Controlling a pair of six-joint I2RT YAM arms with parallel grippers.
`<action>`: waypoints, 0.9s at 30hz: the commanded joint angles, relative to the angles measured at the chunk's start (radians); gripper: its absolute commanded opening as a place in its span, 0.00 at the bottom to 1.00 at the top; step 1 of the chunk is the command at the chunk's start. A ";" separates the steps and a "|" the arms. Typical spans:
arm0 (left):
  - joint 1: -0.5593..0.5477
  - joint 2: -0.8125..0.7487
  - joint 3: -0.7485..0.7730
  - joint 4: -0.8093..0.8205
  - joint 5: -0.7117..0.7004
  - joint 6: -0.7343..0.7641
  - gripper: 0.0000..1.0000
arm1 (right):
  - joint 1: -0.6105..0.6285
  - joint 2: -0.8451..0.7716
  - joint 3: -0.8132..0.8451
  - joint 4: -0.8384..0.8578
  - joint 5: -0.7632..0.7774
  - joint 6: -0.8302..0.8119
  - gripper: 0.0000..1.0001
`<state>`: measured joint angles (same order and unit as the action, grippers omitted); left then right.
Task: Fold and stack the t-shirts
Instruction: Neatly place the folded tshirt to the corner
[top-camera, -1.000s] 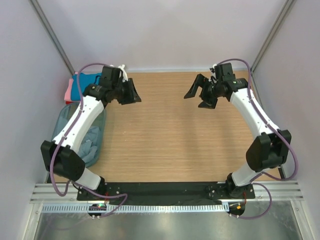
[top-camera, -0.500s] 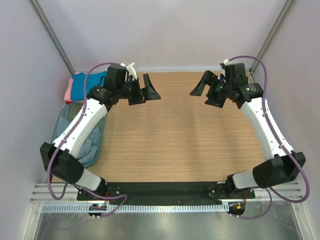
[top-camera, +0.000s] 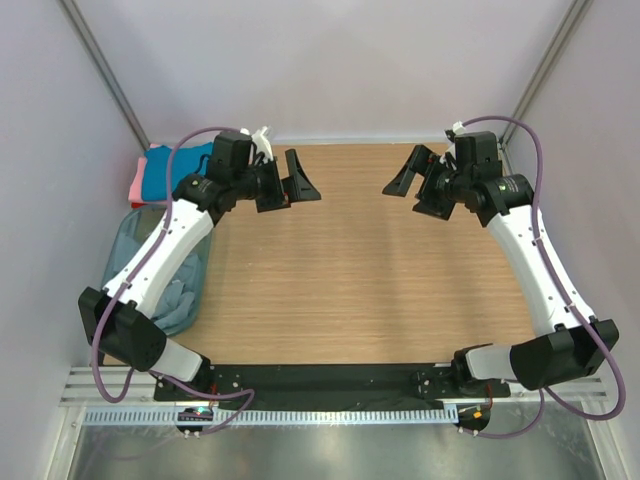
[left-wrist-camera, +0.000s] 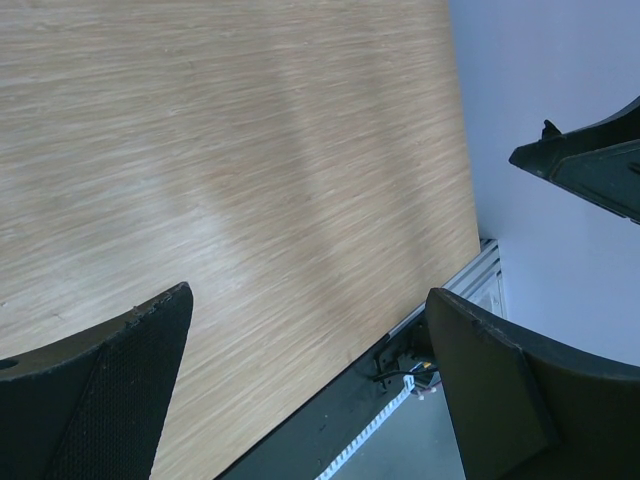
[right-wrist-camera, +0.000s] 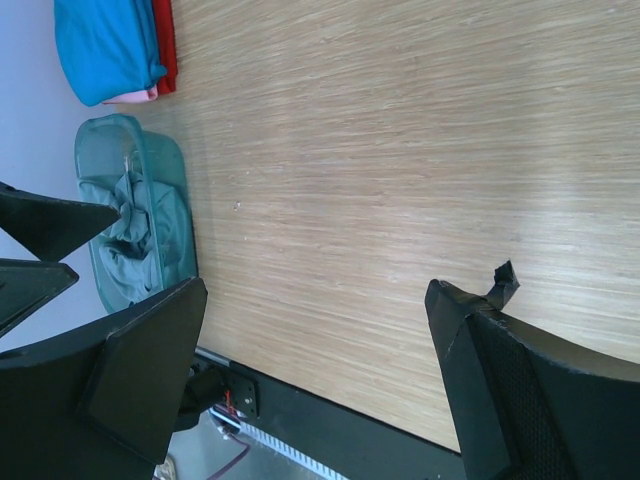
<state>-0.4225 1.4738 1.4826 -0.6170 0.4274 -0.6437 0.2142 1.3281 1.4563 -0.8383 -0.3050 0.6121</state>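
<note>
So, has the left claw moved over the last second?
Yes. In the top view the left claw has shifted right, further from the folded t-shirts at far left, and its jaws have spread open.

We are looking at a wooden table (top-camera: 350, 290) sitting between pale walls (top-camera: 330, 60). A translucent plastic bin (top-camera: 122, 240) is standing at its left side, and a grey metal plate (top-camera: 330, 452) is lying past its near edge.

White arms (top-camera: 165, 245), black joints (top-camera: 120, 330), purple cables (top-camera: 538, 165)
</note>
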 joint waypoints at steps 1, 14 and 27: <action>0.002 -0.046 -0.001 0.040 0.004 0.006 1.00 | 0.005 -0.035 0.009 0.016 0.007 -0.003 1.00; 0.002 -0.061 -0.008 0.037 -0.016 0.009 1.00 | 0.005 -0.050 0.001 0.024 0.006 0.000 1.00; 0.002 -0.058 -0.012 0.042 -0.013 0.009 1.00 | 0.004 -0.056 -0.016 0.033 0.007 0.011 1.00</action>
<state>-0.4225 1.4509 1.4738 -0.6170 0.4114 -0.6437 0.2142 1.3018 1.4414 -0.8379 -0.3050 0.6128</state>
